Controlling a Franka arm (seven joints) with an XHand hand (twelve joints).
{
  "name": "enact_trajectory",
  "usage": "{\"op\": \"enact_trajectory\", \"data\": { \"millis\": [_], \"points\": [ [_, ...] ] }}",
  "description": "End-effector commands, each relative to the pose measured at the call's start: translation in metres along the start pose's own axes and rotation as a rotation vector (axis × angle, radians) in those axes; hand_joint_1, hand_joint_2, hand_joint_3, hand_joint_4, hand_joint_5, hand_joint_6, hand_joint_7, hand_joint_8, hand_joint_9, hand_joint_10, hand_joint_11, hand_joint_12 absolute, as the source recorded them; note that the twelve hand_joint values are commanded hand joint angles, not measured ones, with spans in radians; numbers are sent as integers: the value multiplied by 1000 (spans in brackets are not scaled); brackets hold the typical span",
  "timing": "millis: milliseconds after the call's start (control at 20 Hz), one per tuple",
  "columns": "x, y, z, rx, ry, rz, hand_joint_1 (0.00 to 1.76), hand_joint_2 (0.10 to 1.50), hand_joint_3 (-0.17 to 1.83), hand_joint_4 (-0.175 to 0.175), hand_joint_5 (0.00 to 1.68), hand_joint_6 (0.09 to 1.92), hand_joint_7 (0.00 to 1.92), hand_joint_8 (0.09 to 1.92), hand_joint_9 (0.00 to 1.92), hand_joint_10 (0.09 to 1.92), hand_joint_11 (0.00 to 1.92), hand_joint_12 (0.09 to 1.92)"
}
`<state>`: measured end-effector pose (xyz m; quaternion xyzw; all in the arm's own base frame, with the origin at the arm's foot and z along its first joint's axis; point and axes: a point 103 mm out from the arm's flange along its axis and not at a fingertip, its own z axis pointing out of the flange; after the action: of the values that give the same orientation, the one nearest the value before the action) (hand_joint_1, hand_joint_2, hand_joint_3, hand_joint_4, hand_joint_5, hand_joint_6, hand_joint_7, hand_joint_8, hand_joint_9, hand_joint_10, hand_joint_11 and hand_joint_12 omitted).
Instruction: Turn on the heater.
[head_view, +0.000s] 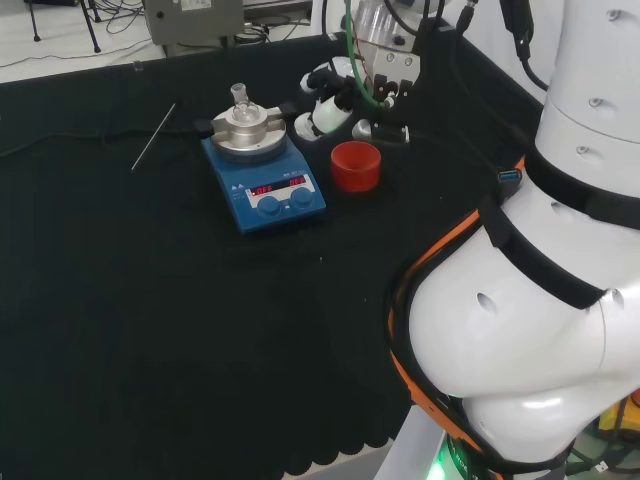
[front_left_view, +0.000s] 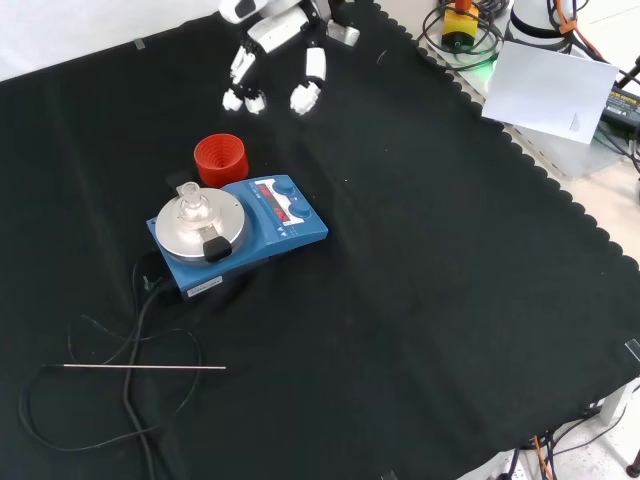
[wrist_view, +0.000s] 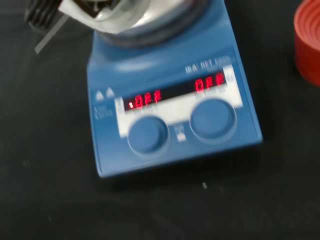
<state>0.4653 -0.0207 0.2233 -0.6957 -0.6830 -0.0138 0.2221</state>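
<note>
Two round blue knobs (wrist_view: 147, 135) sit side by side under red lit displays on the blue box-shaped heater (front_left_view: 270, 232), mid-cloth; its silver round plate carries a small glass flask (head_view: 241, 98). Right in head view, a red ribbed ring (head_view: 355, 165); above it the hand (head_view: 330, 108) hangs with relaxed fingers, grasping nothing.

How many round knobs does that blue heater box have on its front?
2. Both knobs sit side by side on the blue heater below its red displays: one knob under the first display, the other knob under the second.
</note>
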Motion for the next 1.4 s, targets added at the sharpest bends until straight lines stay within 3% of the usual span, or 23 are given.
{"op": "enact_trajectory", "data": {
  "millis": [50,500,800,1050,1150,1250,1400],
  "points": [
    [12,-11,17,106,-105,12,834,652,668,-6,314,87,821,655,949,540,568,1295],
    [11,-14,23,269,-172,60,825,667,642,-5,294,87,1086,648,1238,399,1015,1096],
    [18,-15,20,316,-245,67,895,672,614,-9,281,87,1216,741,1398,306,1181,960],
    [24,-16,26,344,-269,56,1031,682,605,-28,270,87,1360,900,1726,322,1661,624],
    [27,-15,28,352,-285,55,1026,685,603,-32,271,87,1408,956,1830,343,1803,591],
    [28,-15,29,353,-297,54,1021,684,603,-31,273,87,1458,1047,1871,457,1881,666],
    [26,-14,30,363,-298,55,1030,690,608,-27,282,87,1538,1296,1822,966,1904,1078]
  ]
}}
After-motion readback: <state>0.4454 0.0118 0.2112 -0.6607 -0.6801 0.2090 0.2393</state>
